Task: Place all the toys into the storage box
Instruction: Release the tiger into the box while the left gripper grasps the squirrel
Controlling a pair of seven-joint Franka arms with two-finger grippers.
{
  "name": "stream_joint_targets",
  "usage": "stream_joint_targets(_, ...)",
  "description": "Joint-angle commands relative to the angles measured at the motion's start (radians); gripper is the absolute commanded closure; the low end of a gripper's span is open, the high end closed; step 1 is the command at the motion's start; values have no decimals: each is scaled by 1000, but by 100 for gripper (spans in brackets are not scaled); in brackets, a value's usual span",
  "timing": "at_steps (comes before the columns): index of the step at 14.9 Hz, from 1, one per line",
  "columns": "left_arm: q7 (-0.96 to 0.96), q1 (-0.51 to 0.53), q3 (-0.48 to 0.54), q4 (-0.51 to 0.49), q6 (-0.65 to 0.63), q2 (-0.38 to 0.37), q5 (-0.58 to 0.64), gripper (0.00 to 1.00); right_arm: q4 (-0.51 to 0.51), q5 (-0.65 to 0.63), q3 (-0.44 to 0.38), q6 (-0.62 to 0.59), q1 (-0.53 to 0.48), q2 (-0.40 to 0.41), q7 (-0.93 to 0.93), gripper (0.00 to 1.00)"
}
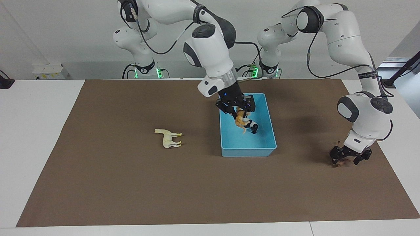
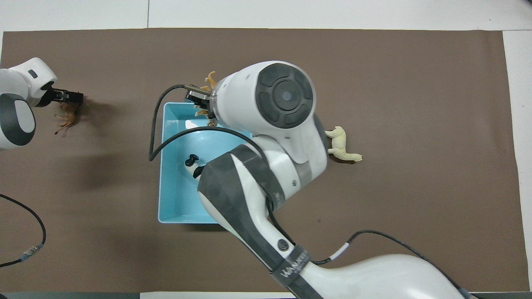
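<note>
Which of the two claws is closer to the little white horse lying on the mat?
The right one. The right gripper hangs over the blue box, holding the tiger, beside the horse. The left gripper is down at the lion, at the left arm's end of the table.

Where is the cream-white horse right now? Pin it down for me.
The cream-white horse lies on its side on the brown mat, outside the storage box and beside it toward the right arm's end of the table, untouched by either gripper.

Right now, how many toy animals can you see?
4. The panda is in the storage box, the tiger hangs over it, the horse and lion are on the mat.
</note>
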Motion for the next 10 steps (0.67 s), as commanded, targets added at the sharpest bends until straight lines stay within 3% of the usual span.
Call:
stream_joint_targets(1, 8, 18, -7, -74, 34, -35, 28, 0, 133, -57, -9, 16, 26, 93, 149, 100)
stream_joint_targets(4, 5, 11, -7, -125, 73, -49, 28, 0, 123, -69, -7, 25, 31, 86, 345, 100)
stream_joint_targets(5, 5, 6, -6, -127, 68, -50, 28, 0, 119, -68, -7, 12, 35, 83, 361, 66)
stream_joint_targets(6, 5, 8, -6, -127, 63, -52, 28, 13, 111, -71, -9, 6, 34, 80, 359, 4)
stream_joint_targets(8, 4, 6, -6, -114, 47, -52, 28, 70, 93, -71, -7, -2, 35, 72, 362, 0)
stream_joint_targets(9, 1, 1, -6, -93, 9, -52, 26, 92, 93, -69, -9, -20, 36, 66, 368, 0)
stream_joint_targets(10, -5, 0, -7, -49, -42, -46, 26, 100, 94, -72, -10, -60, 34, 61, 367, 0)
